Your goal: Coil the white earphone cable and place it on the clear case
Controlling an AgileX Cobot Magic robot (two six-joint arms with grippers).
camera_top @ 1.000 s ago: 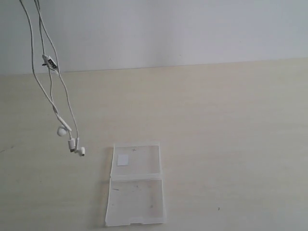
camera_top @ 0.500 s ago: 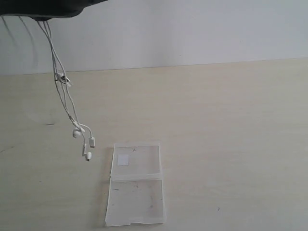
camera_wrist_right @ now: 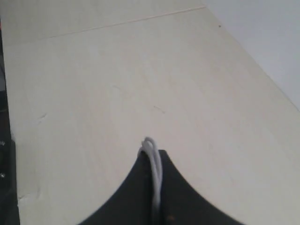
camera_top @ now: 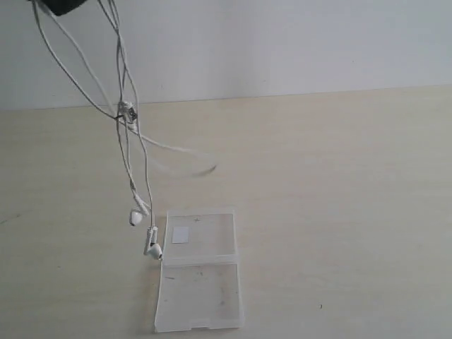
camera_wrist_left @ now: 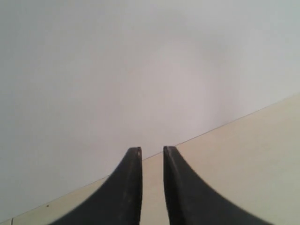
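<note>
The white earphone cable (camera_top: 131, 162) hangs in several strands from the top left of the exterior view, beside a dark gripper part (camera_top: 63, 6); which arm that is I cannot tell. Its inline remote (camera_top: 128, 111) dangles midway, and a blurred loop (camera_top: 191, 161) swings out to the right. One earbud (camera_top: 134, 217) hangs left of the clear case (camera_top: 205, 289); the lowest end (camera_top: 154, 249) is at the case's left edge. My right gripper (camera_wrist_right: 152, 152) is shut on doubled strands of the cable (camera_wrist_right: 154, 168). My left gripper (camera_wrist_left: 152, 150) stands slightly open, empty, facing the wall.
The case lies open flat on the pale wooden table (camera_top: 339, 198), with a white sticker (camera_top: 181, 234) on its far half. A white wall (camera_top: 296, 42) rises behind the table. A dark edge (camera_wrist_right: 5, 140) borders the table in the right wrist view.
The hanging cable has swung right and lower, from well left of the case to its left edge. A loop has flung out to the right. The dark arm has moved up, mostly out of view.
</note>
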